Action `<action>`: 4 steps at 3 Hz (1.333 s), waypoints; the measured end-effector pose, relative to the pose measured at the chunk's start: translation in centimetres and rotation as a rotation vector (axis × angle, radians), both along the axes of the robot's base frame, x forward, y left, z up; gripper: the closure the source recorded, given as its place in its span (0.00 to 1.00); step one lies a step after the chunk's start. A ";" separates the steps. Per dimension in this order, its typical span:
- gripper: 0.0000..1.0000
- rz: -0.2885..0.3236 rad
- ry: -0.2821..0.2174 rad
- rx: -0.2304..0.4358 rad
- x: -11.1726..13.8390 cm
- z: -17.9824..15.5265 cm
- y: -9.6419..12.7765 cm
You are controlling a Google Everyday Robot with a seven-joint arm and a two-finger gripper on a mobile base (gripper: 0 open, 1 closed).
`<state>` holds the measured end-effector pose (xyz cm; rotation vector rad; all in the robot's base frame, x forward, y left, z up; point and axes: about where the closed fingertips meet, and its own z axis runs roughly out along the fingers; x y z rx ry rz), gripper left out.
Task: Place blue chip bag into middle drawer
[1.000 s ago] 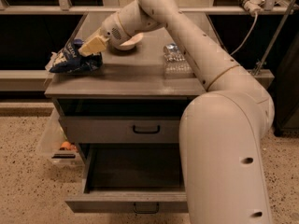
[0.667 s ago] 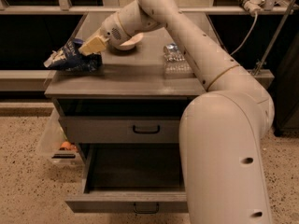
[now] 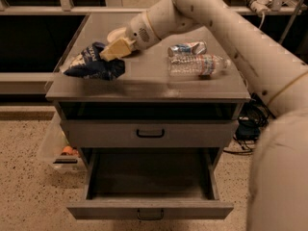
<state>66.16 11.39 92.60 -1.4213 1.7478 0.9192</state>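
Contact showed at one spot only: the end effector (image 3: 111, 51) lay against the upper right edge of the blue chip bag (image 3: 94, 65), at the back left of the desk (image 3: 144, 86). It gripped the bag. The bag hung crumpled from it just above the desk top close to the left edge, with its pale end pointing left. The pale arm (image 3: 226, 30) came in from the upper right, crossed above the desk and bent down to the bag.

Right of centre on the same surface lay a crushed can (image 3: 187, 48) and, just in front of it, a clear bottle (image 3: 198, 65) on its side. The two were near each other and well apart from the bag.

Below the desk top there was a dark open bay, and under that the upper drawer (image 3: 150, 134) was closed, with its dark bar handle in the middle. The middle drawer (image 3: 150, 210) beneath it was pulled out toward the camera. Its grey floor was bare, and a small handle showed on its front panel.

A clear plastic bin (image 3: 54, 150) with something orange inside stood on the speckled floor (image 3: 26, 191) to the left of the cabinet. Dark cables (image 3: 248, 124) lay on the floor to its right.
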 end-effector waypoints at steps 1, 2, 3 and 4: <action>1.00 -0.048 0.061 -0.005 -5.8 1.4 -4.1; 1.00 -0.124 0.111 -0.008 -11.4 2.3 -7.4; 1.00 -0.232 0.145 0.002 -16.8 2.7 -9.5; 1.00 -0.272 0.189 -0.030 -18.5 0.1 -11.4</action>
